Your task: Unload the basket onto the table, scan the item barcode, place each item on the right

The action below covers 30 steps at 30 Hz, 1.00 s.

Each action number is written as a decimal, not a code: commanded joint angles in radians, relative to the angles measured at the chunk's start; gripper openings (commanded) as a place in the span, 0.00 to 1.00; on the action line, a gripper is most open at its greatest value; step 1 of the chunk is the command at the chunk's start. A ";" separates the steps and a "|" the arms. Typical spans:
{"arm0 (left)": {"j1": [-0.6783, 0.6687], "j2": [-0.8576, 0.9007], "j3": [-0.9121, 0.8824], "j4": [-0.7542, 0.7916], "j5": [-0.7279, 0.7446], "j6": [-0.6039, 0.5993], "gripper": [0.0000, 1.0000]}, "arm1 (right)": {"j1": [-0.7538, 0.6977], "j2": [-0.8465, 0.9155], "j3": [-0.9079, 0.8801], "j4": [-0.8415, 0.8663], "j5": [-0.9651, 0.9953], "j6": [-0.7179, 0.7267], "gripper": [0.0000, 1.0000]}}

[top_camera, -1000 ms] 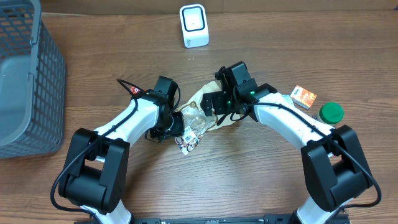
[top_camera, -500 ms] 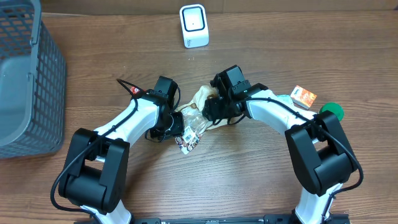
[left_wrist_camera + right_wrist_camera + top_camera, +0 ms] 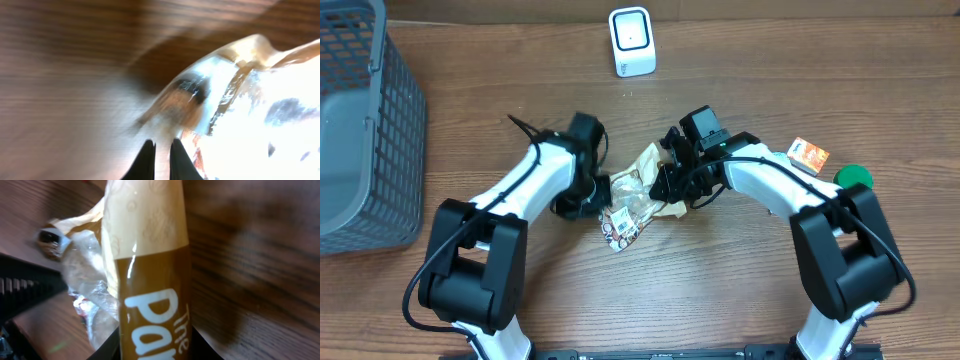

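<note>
Wooden counter (image 3: pixel 740 290) carried a white scanner (image 3: pixel 631 40) standing at its far edge, and every place below is given from that scanner. Almost straight in front of it, towards the robot and well apart from it, lay the snack packet (image 3: pixel 640 195), a crumpled cream-and-brown bag with a clear crinkled part and large white lettering on the brown band. The right gripper (image 3: pixel 670 185) met the packet from the scanner's right-hand side; in the right wrist view its dark jaws sat against both sides of the brown band, clenched on the packet. The left gripper (image 3: pixel 603 195) met the packet's other edge from the scanner's left-hand side. In the blurred left wrist view its jaws stood pressed nearly together with the pale, shiny film just beyond their tips, and whether any film was pinched between them could not be told. Far to the scanner's left stood a grey mesh basket (image 3: pixel 380 140). To the scanner's right and nearer the robot lay a small orange box (image 3: pixel 809 154), with a green lid (image 3: pixel 853 178) just beside it.
</note>
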 commanded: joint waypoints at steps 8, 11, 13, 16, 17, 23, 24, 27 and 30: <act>0.195 0.003 0.526 -0.304 -0.301 0.027 0.08 | -0.007 -0.110 0.000 -0.016 -0.014 -0.019 0.04; 0.258 0.003 0.552 -0.289 -0.346 0.029 0.24 | -0.007 -0.110 0.000 -0.017 -0.048 -0.019 0.04; 0.295 0.005 0.552 -0.278 -0.348 0.041 0.37 | -0.006 -0.110 0.000 -0.018 -0.051 -0.019 0.04; 0.349 0.006 0.550 -0.279 -0.348 0.042 1.00 | -0.006 -0.110 -0.001 -0.017 -0.051 -0.019 0.04; 0.361 0.006 0.550 -0.279 -0.347 0.042 1.00 | -0.006 -0.110 -0.001 -0.016 -0.051 -0.020 0.04; 0.412 0.006 0.550 -0.277 -0.347 0.042 1.00 | -0.010 -0.113 0.013 -0.015 -0.047 -0.037 0.04; 0.412 0.006 0.550 -0.277 -0.347 0.042 1.00 | -0.010 -0.120 0.024 -0.026 -0.048 -0.042 0.04; 0.412 0.006 0.550 -0.277 -0.347 0.042 1.00 | -0.010 -0.164 0.077 -0.090 -0.046 -0.102 0.04; 0.410 0.006 0.550 -0.277 -0.347 0.042 1.00 | -0.009 -0.238 0.153 -0.150 0.010 -0.166 0.04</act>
